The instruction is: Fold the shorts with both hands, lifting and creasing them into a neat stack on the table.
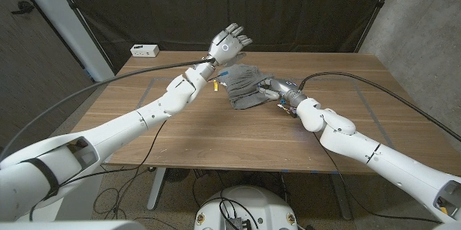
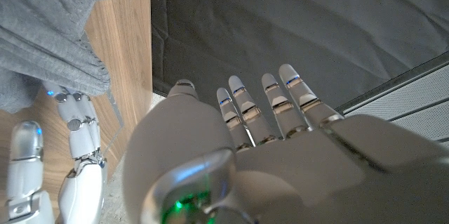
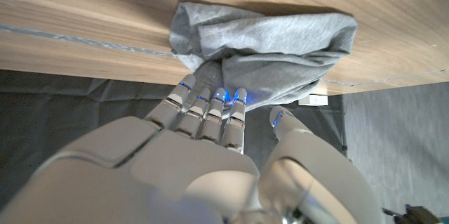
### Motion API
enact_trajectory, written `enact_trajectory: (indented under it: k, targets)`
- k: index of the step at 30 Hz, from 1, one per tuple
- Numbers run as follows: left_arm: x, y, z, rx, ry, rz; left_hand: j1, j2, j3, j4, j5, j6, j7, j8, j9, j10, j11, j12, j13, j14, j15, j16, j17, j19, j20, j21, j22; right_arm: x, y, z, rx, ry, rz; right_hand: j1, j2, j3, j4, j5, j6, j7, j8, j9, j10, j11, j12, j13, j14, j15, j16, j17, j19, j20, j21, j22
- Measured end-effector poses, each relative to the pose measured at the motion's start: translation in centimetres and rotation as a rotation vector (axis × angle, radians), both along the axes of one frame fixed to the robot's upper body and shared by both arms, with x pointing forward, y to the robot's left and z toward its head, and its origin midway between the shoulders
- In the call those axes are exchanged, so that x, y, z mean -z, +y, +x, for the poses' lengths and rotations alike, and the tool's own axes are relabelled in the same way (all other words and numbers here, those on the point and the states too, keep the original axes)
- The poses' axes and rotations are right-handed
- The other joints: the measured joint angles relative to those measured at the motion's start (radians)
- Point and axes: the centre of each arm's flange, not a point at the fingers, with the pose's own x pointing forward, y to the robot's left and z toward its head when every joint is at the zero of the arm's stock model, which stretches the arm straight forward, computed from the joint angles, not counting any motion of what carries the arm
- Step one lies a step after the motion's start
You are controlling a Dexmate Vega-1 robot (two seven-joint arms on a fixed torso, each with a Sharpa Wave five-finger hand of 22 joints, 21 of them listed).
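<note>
Lying bunched at mid-table [image 1: 180, 133]: grey shorts [image 1: 243, 84]. Handling as soft, light, limp cloth; gripping best at hem or waistband edges. Hovering raised beside them with fingers spread, holding nothing: left hand [image 1: 229, 43]. Pressing into a fold, grasp unclear: right hand [image 1: 279, 90].

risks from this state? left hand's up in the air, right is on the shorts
1. Only the right hand touches the grey shorts; its fingers press into the bunched edge, so a pull may drag the whole heap rather than crease it.
2. The left hand is raised and open above the cloth; coming down it could snag a fold or bump the right hand.
3. The shorts are crumpled, not flat, so any fold likely ends up uneven.
</note>
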Motion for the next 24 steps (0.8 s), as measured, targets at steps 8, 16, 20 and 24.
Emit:
enact_trajectory:
  k: [8, 16, 20, 24]
  targets:
    - [0.1, 1.8, -0.7, -0.008, 0.017, -0.094, -0.016, -0.008, -0.008, 0.000, -0.008, 0.000, 0.000, 0.000, -0.003, -0.015, 0.004, 0.000, 0.000, -0.009, -0.002, 0.000, 0.000, -0.005, 0.005, 0.000, 0.000, -0.6, -1.3, -0.6, 0.049, -0.034, 0.061, -0.004, -0.004, 0.000, 0.000, 0.000, 0.004, 0.004, 0.000, 0.000, 0.000, 0.000, 0.000, 0.000, 0.000, 0.000, 0.000, 0.000, 0.000, 0.000, 0.000, 0.000]
    - [0.3, 3.7, -1.2, -0.020, 0.035, -0.216, -0.051, -0.012, -0.019, 0.003, -0.008, -0.013, 0.001, 0.000, -0.002, -0.048, 0.006, 0.000, 0.000, -0.027, 0.002, 0.000, 0.000, -0.013, 0.013, -0.007, 0.000, -1.3, -1.9, -0.9, 0.072, -0.067, 0.118, -0.004, -0.004, 0.000, 0.000, 0.000, 0.004, 0.004, 0.000, 0.000, 0.000, 0.000, 0.000, 0.000, 0.000, 0.000, 0.000, 0.000, 0.004, -0.004, 0.000, 0.000]
    - [0.5, 4.7, -1.4, -0.027, 0.050, -0.299, -0.082, -0.007, -0.023, 0.008, -0.015, -0.049, 0.002, -0.008, -0.002, -0.083, 0.018, 0.000, 0.000, -0.047, 0.003, 0.000, 0.000, -0.022, 0.022, -0.007, 0.000, -1.5, -2.1, -0.7, 0.066, -0.070, 0.152, -0.004, -0.004, 0.000, 0.000, 0.000, 0.004, 0.004, 0.000, 0.000, 0.000, 0.000, 0.000, 0.000, 0.000, 0.000, 0.000, 0.000, 0.004, -0.004, 0.000, 0.000]
    - [0.7, 5.5, -1.5, -0.033, 0.069, -0.371, -0.110, 0.005, -0.028, 0.012, -0.021, -0.091, 0.000, -0.015, -0.002, -0.117, 0.046, 0.000, 0.000, -0.067, 0.005, 0.000, 0.003, -0.036, 0.036, -0.015, 0.002, -1.8, -2.2, -0.4, 0.053, -0.076, 0.184, -0.004, -0.004, 0.000, 0.000, 0.000, 0.003, 0.004, 0.000, 0.000, 0.000, 0.000, 0.000, 0.000, 0.000, 0.000, 0.000, 0.000, 0.004, -0.004, 0.000, 0.000]
